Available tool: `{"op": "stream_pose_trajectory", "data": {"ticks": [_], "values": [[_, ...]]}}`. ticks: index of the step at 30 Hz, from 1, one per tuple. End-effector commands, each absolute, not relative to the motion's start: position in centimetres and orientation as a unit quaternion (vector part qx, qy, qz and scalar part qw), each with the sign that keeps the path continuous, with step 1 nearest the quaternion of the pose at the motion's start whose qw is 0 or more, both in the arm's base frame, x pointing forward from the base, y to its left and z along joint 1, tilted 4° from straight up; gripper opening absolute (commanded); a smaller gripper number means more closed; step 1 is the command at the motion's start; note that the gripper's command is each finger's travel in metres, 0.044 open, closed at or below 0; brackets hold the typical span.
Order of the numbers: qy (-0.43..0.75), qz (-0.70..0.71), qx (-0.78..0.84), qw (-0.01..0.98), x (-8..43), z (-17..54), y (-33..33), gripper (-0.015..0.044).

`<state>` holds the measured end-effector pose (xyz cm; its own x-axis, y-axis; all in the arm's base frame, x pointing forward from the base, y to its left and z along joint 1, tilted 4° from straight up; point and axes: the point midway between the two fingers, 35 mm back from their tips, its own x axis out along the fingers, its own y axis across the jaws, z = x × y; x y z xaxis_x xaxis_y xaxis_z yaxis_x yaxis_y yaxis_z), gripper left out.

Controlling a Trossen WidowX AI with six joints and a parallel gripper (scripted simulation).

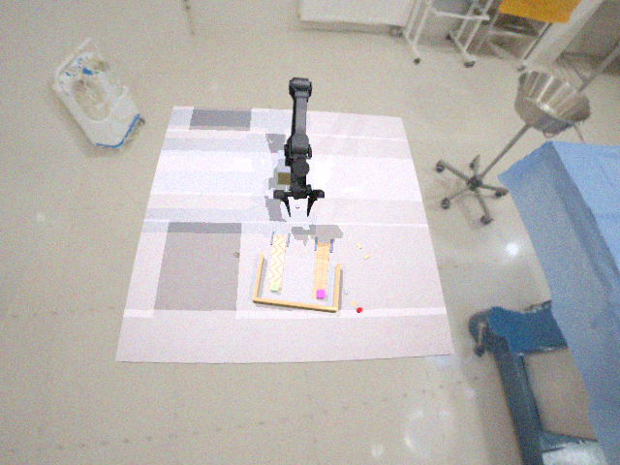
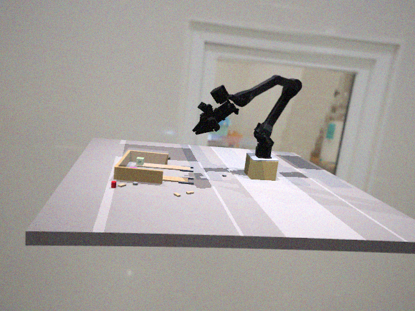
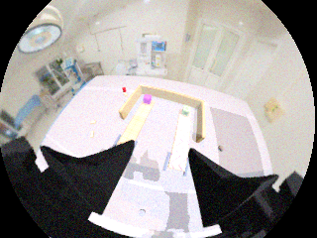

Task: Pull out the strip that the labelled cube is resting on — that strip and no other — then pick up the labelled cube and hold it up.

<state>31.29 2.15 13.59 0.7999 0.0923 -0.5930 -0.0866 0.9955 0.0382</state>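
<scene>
A pale green cube (image 1: 274,287) (image 2: 140,161) (image 3: 185,110) rests on the far end of the zigzag strip (image 1: 277,260) (image 2: 170,166) (image 3: 179,144). A dark mark shows on its side in the exterior view; the mark cannot be read. A magenta cube (image 1: 320,294) (image 3: 147,99) rests on the far end of the orange-patterned strip (image 1: 322,264) (image 2: 176,179) (image 3: 136,125); no label shows on it. My gripper (image 1: 298,216) (image 2: 194,131) (image 3: 161,147) is open and empty, high above the table, on the robot's side of both strips and tilted down towards them.
A three-sided wooden wall (image 1: 295,304) (image 2: 139,174) (image 3: 173,94) surrounds the cubes, open towards the robot. Short blue-grey rails flank the strips' near ends. A red cylinder (image 1: 359,309) (image 2: 113,184) (image 3: 124,89) and small wooden pieces (image 1: 366,257) (image 2: 190,192) lie outside the wall.
</scene>
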Motion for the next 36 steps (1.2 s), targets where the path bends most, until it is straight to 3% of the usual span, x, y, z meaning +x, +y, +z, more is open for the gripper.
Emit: {"op": "stream_pose_trajectory", "data": {"ticks": [1,9,10,16,36], "values": [[0.391,0.028,0.002,0.920,33.1,12.1,0.8,0.0216],[0.559,0.001,0.015,0.829,35.9,7.8,-2.3,0.0006],[0.578,-0.001,0.018,0.816,36.1,7.2,-2.7,0.0000],[0.676,-0.009,0.037,0.736,36.7,3.7,-4.6,0.0000],[0.679,-0.010,0.037,0.733,36.9,1.5,-4.6,0.0000]]}}
